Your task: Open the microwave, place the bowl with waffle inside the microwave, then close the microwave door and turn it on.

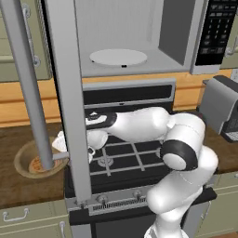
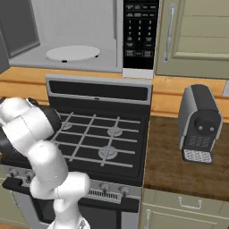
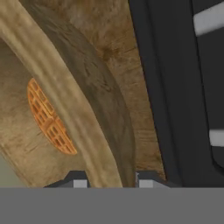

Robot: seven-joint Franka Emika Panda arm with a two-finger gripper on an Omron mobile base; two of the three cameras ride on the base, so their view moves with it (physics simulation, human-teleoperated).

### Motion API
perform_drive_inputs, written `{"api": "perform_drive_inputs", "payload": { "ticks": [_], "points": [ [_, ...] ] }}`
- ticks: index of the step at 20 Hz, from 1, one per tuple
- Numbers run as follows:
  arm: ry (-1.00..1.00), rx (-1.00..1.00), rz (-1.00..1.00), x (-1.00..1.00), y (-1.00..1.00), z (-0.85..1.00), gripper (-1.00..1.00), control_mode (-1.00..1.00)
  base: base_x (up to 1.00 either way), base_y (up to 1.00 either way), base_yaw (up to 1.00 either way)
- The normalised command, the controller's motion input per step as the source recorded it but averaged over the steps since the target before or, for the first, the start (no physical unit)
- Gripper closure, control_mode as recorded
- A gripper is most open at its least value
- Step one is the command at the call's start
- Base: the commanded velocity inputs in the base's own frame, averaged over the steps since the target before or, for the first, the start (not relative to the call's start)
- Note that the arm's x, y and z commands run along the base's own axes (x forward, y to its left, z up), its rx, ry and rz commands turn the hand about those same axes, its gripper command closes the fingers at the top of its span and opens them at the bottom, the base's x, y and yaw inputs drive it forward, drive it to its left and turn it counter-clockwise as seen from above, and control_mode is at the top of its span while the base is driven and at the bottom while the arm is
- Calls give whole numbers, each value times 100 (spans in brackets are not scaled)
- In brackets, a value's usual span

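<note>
My gripper point(image 3: 109, 181) straddles the thick rim of the wooden bowl point(image 3: 87, 113), one fingertip inside the wall and one outside, pinching the rim. The bowl sits on the brown counter point(image 1: 18, 186) left of the black gas stove point(image 1: 130, 158), with the waffle point(image 3: 48, 118) lying flat in its bottom, near the middle.

My worry is the grip: I hold a shallow bowl by one edge, so lifting may tip the far side down and slide the waffle out, or the rim may slip from my tips.

The microwave door point(image 1: 69, 93) hangs open right above the bowl, its bar handle point(image 1: 30, 83) crossing in front of it. Rising straight up, my hand or the bowl could strike that door on the way to the turntable point(image 1: 118, 57) inside the microwave point(image 1: 186, 32).
</note>
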Motion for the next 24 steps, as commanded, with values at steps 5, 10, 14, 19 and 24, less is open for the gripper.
{"api": "perform_drive_inputs", "payload": {
  "ticks": [5,10,14,19,24],
  "points": [
    [-29,0,0,-48,-100,98,100,-100,0,0,0],
    [-19,2,0,-33,-100,100,100,-100,0,0,0],
    [-10,4,0,-38,-100,100,100,-100,0,0,0],
    [-5,8,-1,-27,-100,100,100,-100,0,0,0],
    [0,13,-10,-26,-100,100,100,-100,0,0,0]
  ]
}}
